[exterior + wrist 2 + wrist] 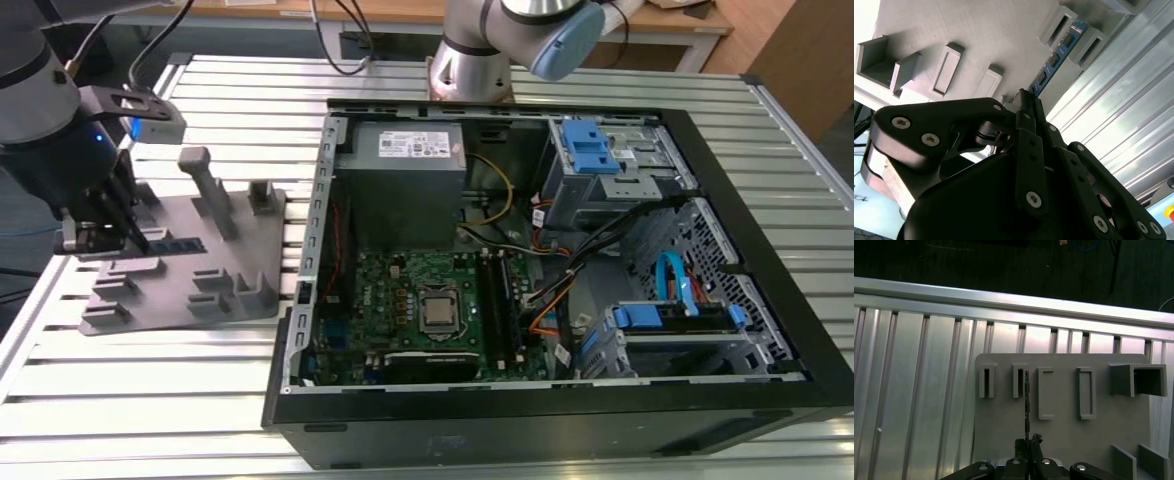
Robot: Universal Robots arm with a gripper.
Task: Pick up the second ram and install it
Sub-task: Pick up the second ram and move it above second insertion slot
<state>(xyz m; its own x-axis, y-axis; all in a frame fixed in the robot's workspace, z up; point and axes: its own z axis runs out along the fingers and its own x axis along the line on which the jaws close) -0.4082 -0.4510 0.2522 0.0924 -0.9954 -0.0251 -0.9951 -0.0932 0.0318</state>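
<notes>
Seemingly clamped: claw (1025, 100), its two black fingers set close together on the near end of the memory stick (1056, 56), with nothing but that thin strip between them.

Likely trouble, offered as judgement only:
- Hold at one end alone, so a risk of the long strip sagging, swinging or slipping free once raised.
- Any tilted or sideways pull apt to catch the far end on the two raised grey blocks (1089, 42) on either side of it, and to drag the holder along.
- Too hard a squeeze on the black chips another hazard.

Memory stick a slim blue strip, standing on its long edge, seen edge-on as a thin dark line in the first wrist view. Long axis level with the holder, running straight out from the fingertips. Far end pointing away from the claw, and in the exterior view toward that view's right.

Beneath it, a grey holder tray (167, 300) at the exterior view's left, resting on a ribbed metal table (147, 390). Well apart, at centre and right, an open computer case (747, 400) with a green board (387, 290) inside.
</notes>
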